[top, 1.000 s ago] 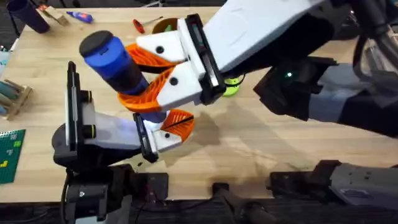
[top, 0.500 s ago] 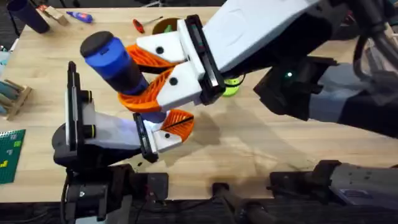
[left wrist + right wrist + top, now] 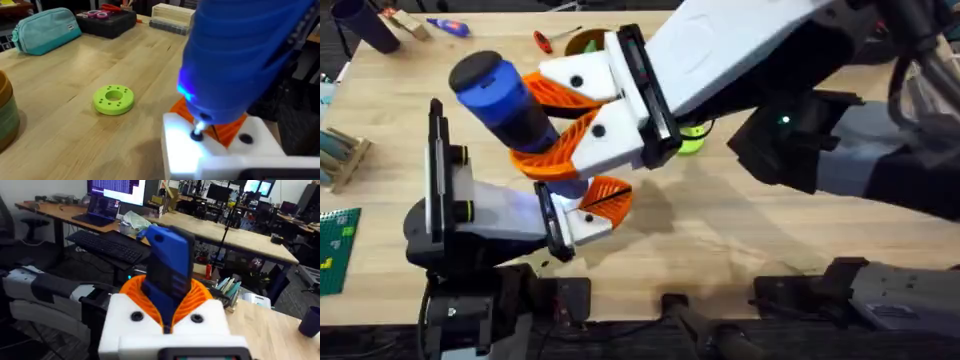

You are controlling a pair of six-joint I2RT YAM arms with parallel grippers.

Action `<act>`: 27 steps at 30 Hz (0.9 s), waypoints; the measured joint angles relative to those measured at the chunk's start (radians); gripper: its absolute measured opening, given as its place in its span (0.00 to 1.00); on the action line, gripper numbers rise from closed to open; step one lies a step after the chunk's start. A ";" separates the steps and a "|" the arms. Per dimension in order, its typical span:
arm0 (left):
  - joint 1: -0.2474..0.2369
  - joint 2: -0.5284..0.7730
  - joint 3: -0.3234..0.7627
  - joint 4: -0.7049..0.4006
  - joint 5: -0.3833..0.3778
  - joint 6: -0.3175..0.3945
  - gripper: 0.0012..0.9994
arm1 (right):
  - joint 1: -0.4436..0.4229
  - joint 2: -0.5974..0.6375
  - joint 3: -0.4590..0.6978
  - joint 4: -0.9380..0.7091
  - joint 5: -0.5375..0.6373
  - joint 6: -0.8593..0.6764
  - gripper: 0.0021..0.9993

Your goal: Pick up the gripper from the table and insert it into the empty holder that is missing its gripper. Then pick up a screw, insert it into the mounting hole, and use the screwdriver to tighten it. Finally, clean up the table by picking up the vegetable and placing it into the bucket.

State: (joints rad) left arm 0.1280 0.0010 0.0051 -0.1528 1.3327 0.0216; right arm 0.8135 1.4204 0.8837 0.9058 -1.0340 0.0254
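Grey-and-black, the left arm lies low at the left of the overhead view, its upright black edge plate (image 3: pixel 436 165) at the far left and the holder (image 3: pixel 578 226), a white block, at its forward end. Whether the left gripper's own fingers are parted or closed cannot be told. Just right of the plate, the screwdriver (image 3: pixel 508 108) stands tilted above the holder, black cap up and leaning to the left, blue body running down to a narrow nose. In the left wrist view a blue light glows on the screwdriver's nose (image 3: pixel 186 92) and its tip meets a screw (image 3: pixel 198 133) seated in the white block (image 3: pixel 210 155), with orange ribbing just behind it. The gripper (image 3: pixel 606 198), a short orange ribbed wedge, sits on the holder, touching the screwdriver's lower end. Right gripper (image 3: pixel 542 128), reaching in from the right on the large white arm, has its orange ribbed fingers (image 3: pixel 563 94) clenched around the screwdriver's body; the right wrist view shows the blue body (image 3: pixel 169 275) rising between the orange pads. On the table (image 3: pixel 740 240), a green ring (image 3: pixel 114 99) lies flat, apart from the holder. At the far edge lies a thin red-handled screwdriver (image 3: pixel 542 41).
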 joint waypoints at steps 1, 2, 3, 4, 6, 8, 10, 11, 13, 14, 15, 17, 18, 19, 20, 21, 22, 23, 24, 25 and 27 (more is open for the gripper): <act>0.000 0.000 0.000 0.000 0.000 0.000 0.01 | 0.000 0.000 0.000 0.000 0.000 0.000 0.04; 0.000 0.000 0.000 0.000 0.000 0.000 0.01 | 0.000 0.000 0.000 0.000 0.000 0.000 0.04; 0.000 0.000 0.000 0.000 0.000 0.000 0.01 | 0.000 0.000 0.000 0.000 0.000 0.000 0.04; 0.000 0.000 0.000 0.000 0.002 0.000 0.01 | 0.000 0.000 0.000 -0.001 0.000 0.000 0.04; 0.000 0.000 0.000 0.000 0.002 0.000 0.01 | 0.000 0.000 0.000 -0.001 0.000 0.000 0.04; 0.000 0.000 0.000 0.000 0.003 0.000 0.01 | 0.000 0.000 0.000 -0.001 0.000 0.000 0.04; 0.000 0.000 0.000 0.000 0.003 0.000 0.01 | 0.000 0.000 0.000 -0.001 0.000 0.000 0.04; 0.000 0.000 0.000 0.000 0.003 0.000 0.01 | 0.000 0.000 0.000 -0.001 0.000 0.000 0.04; 0.000 0.000 0.000 0.000 0.003 0.000 0.01 | 0.000 0.000 0.000 -0.001 0.000 0.000 0.04; 0.000 0.000 0.000 0.000 0.003 0.000 0.01 | 0.000 0.000 0.000 -0.001 0.000 0.000 0.04; 0.000 0.000 0.000 0.000 0.003 0.000 0.01 | 0.000 0.000 0.000 -0.001 0.000 0.000 0.04; 0.000 0.000 0.000 0.000 0.003 0.000 0.01 | 0.000 0.000 0.000 0.005 0.000 0.000 0.04; 0.000 0.000 0.000 0.000 0.003 0.000 0.01 | 0.000 0.000 0.000 0.016 0.000 0.001 0.04; 0.000 0.000 0.000 0.000 0.003 0.000 0.01 | 0.000 0.000 0.000 0.036 0.000 0.002 0.04; 0.000 0.000 0.000 0.000 0.003 0.000 0.01 | 0.000 0.000 0.000 0.063 0.000 0.003 0.04; 0.000 0.000 0.000 0.000 0.003 0.000 0.01 | 0.000 0.000 0.002 0.085 -0.001 0.002 0.04; 0.000 0.000 0.000 0.000 0.003 0.000 0.01 | -0.003 0.000 0.031 0.067 -0.005 0.007 0.04; 0.000 0.000 0.000 0.000 0.003 0.000 0.01 | -0.007 0.000 0.050 0.035 -0.007 0.012 0.04; 0.000 0.000 0.000 0.000 0.003 0.000 0.01 | -0.012 0.000 0.072 0.002 -0.011 0.016 0.04; 0.000 0.000 0.000 0.000 0.003 0.000 0.01 | -0.017 0.000 0.099 -0.042 -0.018 0.018 0.04; 0.000 0.000 0.000 0.000 0.002 0.000 0.01 | -0.028 0.000 0.161 -0.121 -0.026 0.023 0.04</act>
State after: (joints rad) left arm 0.1280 0.0010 0.0051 -0.1532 1.3350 0.0216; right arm 0.7857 1.4204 1.0447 0.7844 -1.0601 0.0485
